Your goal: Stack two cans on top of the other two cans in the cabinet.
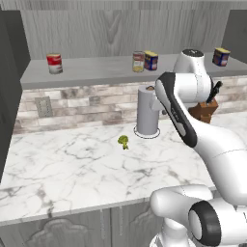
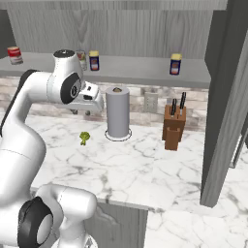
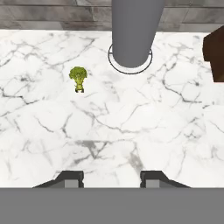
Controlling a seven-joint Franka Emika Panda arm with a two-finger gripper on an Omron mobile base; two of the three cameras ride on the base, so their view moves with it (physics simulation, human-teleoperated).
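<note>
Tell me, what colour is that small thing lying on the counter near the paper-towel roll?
Green: a small broccoli floret, clearest in the hand view.

On the cabinet shelf [image 2: 145, 72] stand a red-white can [image 2: 15, 54] far left, a pale can [image 2: 81, 60] touching a blue can [image 2: 94, 60], and another blue can [image 2: 175, 64] well apart. On the tabletop [image 2: 145, 169] are a towel roll [image 2: 117, 112], a knife block [image 2: 174, 127] and broccoli [image 2: 85, 138] (small).

red-and-white can [image 1: 54, 63]: label lettering too small to read
blue cans [image 1: 151, 61]: red mark (no legible words)
</note>
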